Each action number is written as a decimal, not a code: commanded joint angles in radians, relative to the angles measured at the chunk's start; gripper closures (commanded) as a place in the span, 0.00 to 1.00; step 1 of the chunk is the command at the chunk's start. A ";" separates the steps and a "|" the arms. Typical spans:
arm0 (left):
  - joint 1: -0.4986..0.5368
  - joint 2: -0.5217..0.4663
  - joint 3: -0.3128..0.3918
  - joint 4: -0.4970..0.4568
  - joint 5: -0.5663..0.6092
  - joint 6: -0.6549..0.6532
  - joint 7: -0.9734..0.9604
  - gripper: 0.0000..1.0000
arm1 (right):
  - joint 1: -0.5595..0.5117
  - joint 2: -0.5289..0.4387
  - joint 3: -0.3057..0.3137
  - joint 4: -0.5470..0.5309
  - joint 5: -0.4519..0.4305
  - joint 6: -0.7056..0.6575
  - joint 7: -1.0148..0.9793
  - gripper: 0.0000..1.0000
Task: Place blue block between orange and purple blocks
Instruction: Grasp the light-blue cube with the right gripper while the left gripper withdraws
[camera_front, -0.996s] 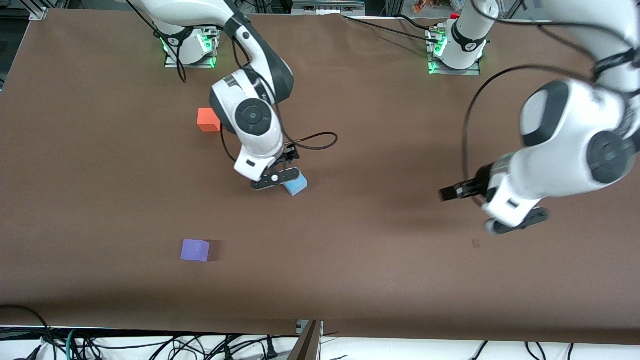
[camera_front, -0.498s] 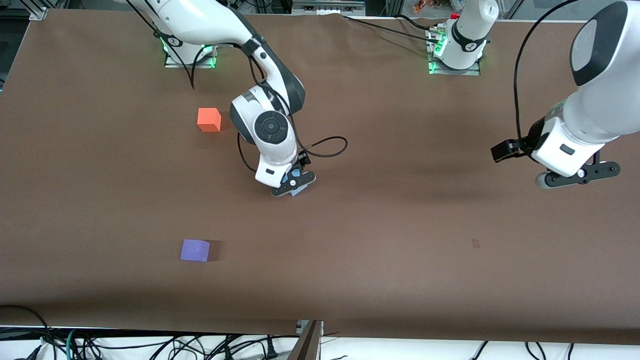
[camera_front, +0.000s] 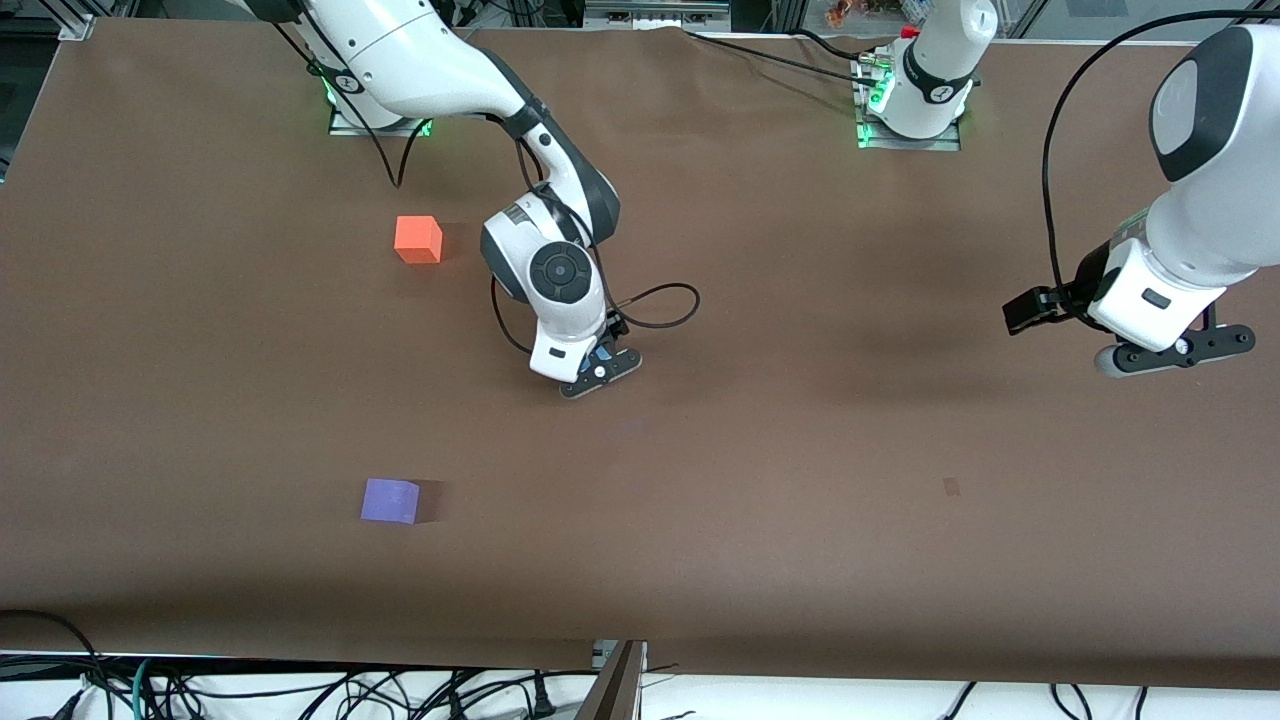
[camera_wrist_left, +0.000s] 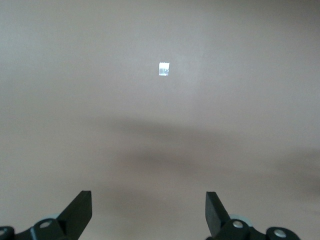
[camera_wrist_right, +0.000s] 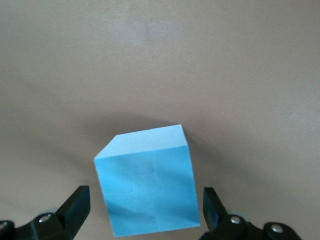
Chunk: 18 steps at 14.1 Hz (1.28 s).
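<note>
Blue block (camera_wrist_right: 147, 182) sits on the table (camera_front: 800, 500) between the spread fingers of the right gripper (camera_front: 600, 372), a gap showing on each side. Orange block (camera_front: 417, 240) lies toward the right arm's base, purple block (camera_front: 390, 500) nearer the front camera. Left gripper (camera_front: 1172, 352) waits open over bare table at its own end.

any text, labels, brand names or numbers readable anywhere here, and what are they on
None can be read.
Blue block: plain faces, no print.
Orange block and purple block: plain, no marks.
Small pale patch on the table: blank, no lettering visible.
Right gripper and left gripper: black fingers, no label visible.
Arm bases along the table's edge: only green lights, any markings too small to read.
</note>
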 joint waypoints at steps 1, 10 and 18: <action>0.013 -0.010 -0.009 0.035 0.002 -0.006 0.017 0.00 | 0.011 -0.002 -0.008 0.009 -0.003 0.003 -0.012 0.00; 0.049 -0.019 -0.005 0.268 -0.056 -0.133 0.013 0.00 | -0.009 -0.057 -0.055 0.014 0.006 -0.040 0.000 1.00; 0.090 -0.092 -0.013 0.181 -0.076 -0.180 0.017 0.00 | -0.121 -0.210 -0.228 -0.128 0.031 -0.166 -0.058 0.94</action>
